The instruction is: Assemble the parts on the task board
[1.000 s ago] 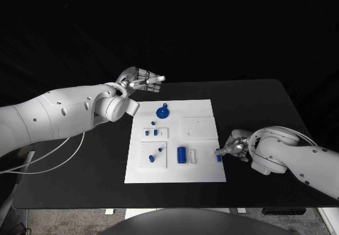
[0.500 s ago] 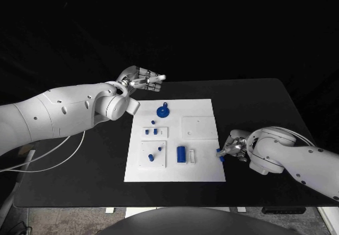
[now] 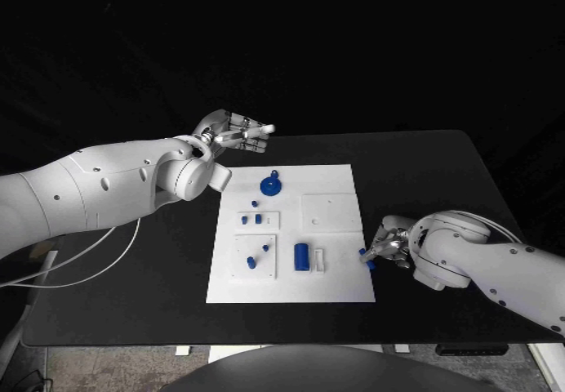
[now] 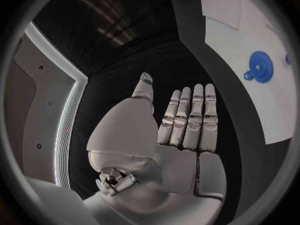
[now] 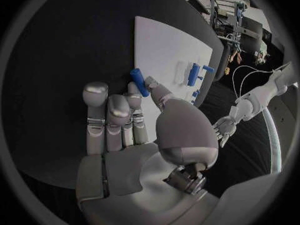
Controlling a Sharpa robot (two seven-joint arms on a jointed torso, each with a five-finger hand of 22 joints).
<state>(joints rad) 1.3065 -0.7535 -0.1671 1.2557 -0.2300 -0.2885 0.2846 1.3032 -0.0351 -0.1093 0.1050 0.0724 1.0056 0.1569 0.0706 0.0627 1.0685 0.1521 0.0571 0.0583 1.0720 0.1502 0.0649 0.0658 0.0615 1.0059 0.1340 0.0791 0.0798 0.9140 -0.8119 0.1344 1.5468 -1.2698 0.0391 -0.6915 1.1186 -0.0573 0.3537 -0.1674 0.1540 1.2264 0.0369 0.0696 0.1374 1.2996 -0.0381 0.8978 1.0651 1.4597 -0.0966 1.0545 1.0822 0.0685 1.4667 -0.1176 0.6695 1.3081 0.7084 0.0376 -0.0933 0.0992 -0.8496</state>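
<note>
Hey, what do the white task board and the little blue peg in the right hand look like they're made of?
The task board looks like matte white plastic or coated sheet: flat, even, no glare, though the material is hard to confirm. The blue peg, pinched by the right hand, looks like moulded or printed plastic: uniform saturated blue, smooth, with a dull sheen rather than a metallic shine.

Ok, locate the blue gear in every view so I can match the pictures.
Head view: the blue gear lies at the task board's far end, nearest the left hand.
Left wrist view: it lies on the board beyond the fingers.
Right wrist view: cannot make it out.
Shared landmark: the white task board.
</note>
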